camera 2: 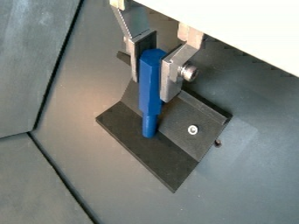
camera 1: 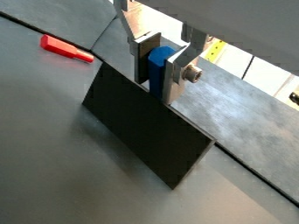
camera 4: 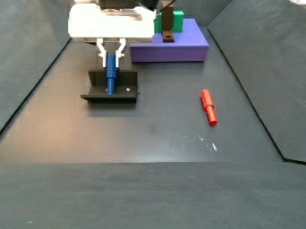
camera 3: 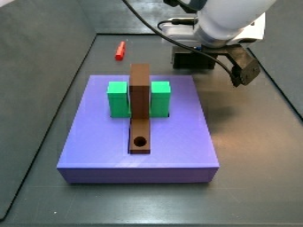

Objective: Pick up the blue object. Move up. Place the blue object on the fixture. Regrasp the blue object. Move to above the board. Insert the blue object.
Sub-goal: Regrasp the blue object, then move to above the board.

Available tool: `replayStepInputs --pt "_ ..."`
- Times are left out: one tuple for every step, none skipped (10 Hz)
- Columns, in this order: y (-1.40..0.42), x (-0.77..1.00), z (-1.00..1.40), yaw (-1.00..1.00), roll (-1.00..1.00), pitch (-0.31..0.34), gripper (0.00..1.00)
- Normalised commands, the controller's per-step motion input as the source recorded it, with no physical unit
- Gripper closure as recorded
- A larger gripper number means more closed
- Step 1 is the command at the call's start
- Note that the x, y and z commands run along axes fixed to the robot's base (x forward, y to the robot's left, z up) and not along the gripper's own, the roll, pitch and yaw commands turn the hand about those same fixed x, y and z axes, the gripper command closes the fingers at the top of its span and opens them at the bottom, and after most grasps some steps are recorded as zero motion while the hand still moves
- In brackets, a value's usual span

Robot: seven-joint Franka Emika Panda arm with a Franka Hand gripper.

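Tool [camera 2: 160,63] over the fixture [camera 2: 176,144], silver plates pinching the blue peg [camera 2: 152,92] at a slant, its lower end on the base plate, seemingly touching. Risk: letting go to regrasp tips the peg off. Red peg [camera 4: 209,106] lies well apart on the tabletop.

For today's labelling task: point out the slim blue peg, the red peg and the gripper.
Slim blue peg [camera 2: 151,92], wrist view, mid-shaft.
Red peg [camera 4: 209,107], side view, its middle.
Gripper [camera 4: 111,57], side view, between fingertips, above the fixture.
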Motion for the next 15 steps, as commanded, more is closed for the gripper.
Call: replayStepInputs --pt "0.00 0.00 0.00 0.00 0.00 0.000 1.00" --pt "0.00 0.00 0.00 0.00 0.00 0.000 1.00" --pt "0.00 0.00 1.40 0.00 0.00 0.000 1.00" --pt "-0.01 -0.02 1.40 0.00 -0.05 0.056 1.00" --pt "0.00 -0.04 1.40 -0.01 -0.10 0.061 1.00" --pt "0.00 -0.01 1.40 0.02 -0.04 0.060 1.00" --pt "-0.02 -0.01 1.40 0.02 0.00 0.087 1.00" --pt "-0.02 -0.01 1.40 0.02 0.00 0.085 1.00" --pt "-0.01 0.01 1.40 0.03 -0.02 0.076 1.00" --pt "-0.02 0.01 0.92 0.04 -0.01 0.074 1.00" --pt "-0.01 0.04 0.30 0.04 0.00 0.078 1.00" --pt "-0.02 0.06 0.17 0.05 0.00 0.081 1.00" --pt "-1.40 -0.99 0.29 -0.01 -1.00 0.122 1.00" --pt "-1.40 -1.03 0.30 -0.01 -1.00 0.102 1.00" --pt "-1.40 -1.08 0.30 0.00 -1.00 0.086 1.00"
